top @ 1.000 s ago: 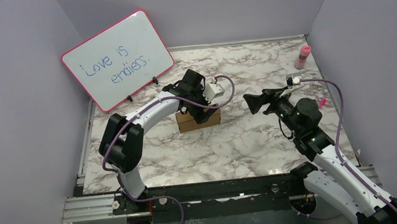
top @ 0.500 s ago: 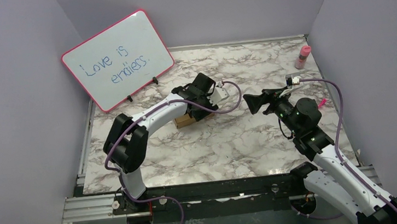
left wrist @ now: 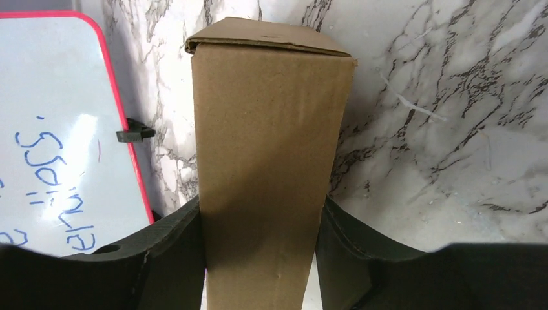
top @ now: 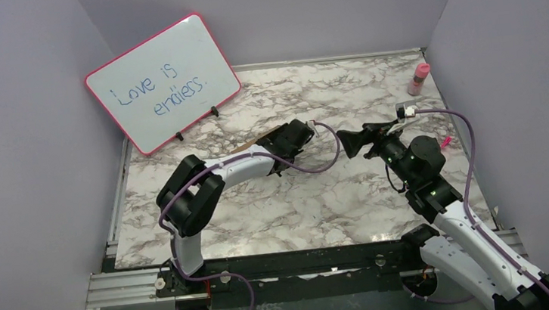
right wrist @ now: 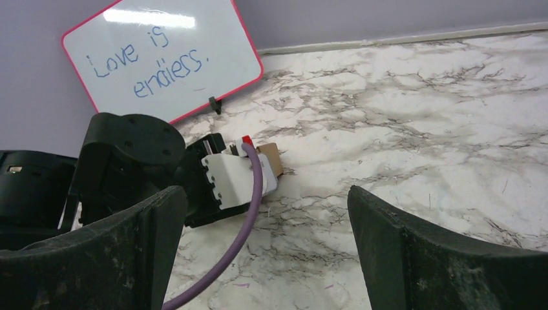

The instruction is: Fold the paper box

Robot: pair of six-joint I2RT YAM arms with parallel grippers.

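- My left gripper (left wrist: pixel 260 223) clamps the paper box (left wrist: pixel 271 129) between both fingers, over the marble table (left wrist: pixel 452 129), near the whiteboard (left wrist: pixel 58 129).
- My right gripper (right wrist: pixel 266 206) hangs wide open, holding nothing, apart from the box.

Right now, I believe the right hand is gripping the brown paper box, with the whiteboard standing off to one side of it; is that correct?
Not quite: it is the left hand that grips the paper box, one finger pressed to each side, as the left wrist view shows. The right hand is open and holds nothing. The whiteboard does stand off to one side.
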